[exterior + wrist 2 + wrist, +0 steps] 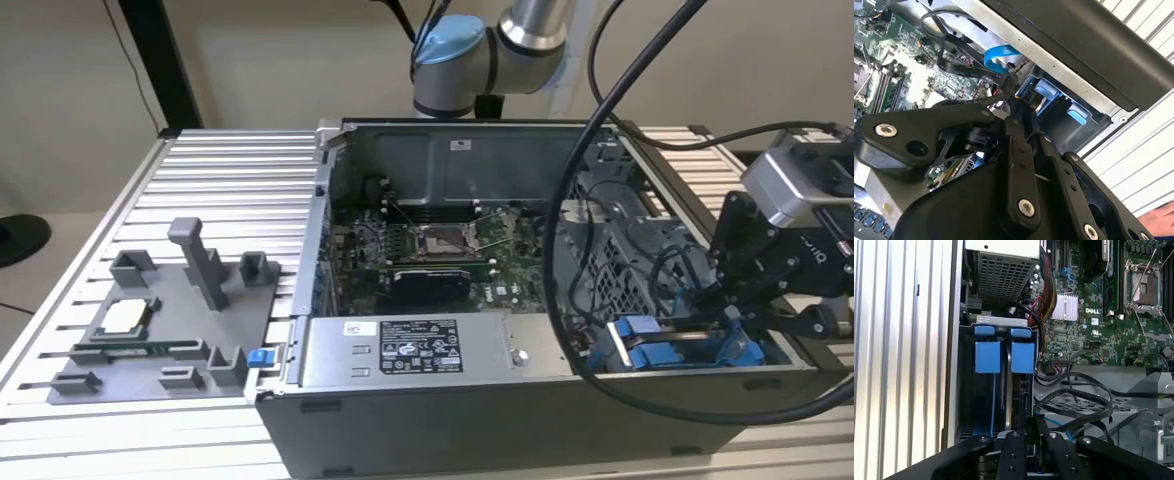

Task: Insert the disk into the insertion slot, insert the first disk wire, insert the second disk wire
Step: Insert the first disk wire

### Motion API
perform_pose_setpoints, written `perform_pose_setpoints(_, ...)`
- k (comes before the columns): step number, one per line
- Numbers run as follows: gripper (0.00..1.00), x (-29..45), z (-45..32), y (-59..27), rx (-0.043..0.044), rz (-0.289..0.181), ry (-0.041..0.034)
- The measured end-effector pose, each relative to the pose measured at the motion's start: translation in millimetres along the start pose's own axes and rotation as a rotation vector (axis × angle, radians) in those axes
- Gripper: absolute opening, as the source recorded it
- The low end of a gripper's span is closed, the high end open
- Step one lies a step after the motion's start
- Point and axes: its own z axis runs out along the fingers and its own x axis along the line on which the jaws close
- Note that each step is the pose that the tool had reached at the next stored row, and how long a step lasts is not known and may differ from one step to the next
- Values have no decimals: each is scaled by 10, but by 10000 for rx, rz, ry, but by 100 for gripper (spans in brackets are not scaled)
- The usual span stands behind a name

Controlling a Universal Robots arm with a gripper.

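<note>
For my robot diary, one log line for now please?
gripper: at drive bay | bay: two blue tabs inside | case: open

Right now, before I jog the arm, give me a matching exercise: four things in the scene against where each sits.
1 end effector
2 grey fixture
3 labelled power-supply box
4 processor socket

A on the table, exterior view's left
B case side nearest the exterior camera
C middle of the green board
D by the blue tabs, exterior view's right

Pairs: 1-D, 2-A, 3-B, 4-C
</note>
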Motion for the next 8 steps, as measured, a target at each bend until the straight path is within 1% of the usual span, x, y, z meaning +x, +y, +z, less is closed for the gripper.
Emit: perform_pose_setpoints(8,0,-3,15,-1,5,7,2)
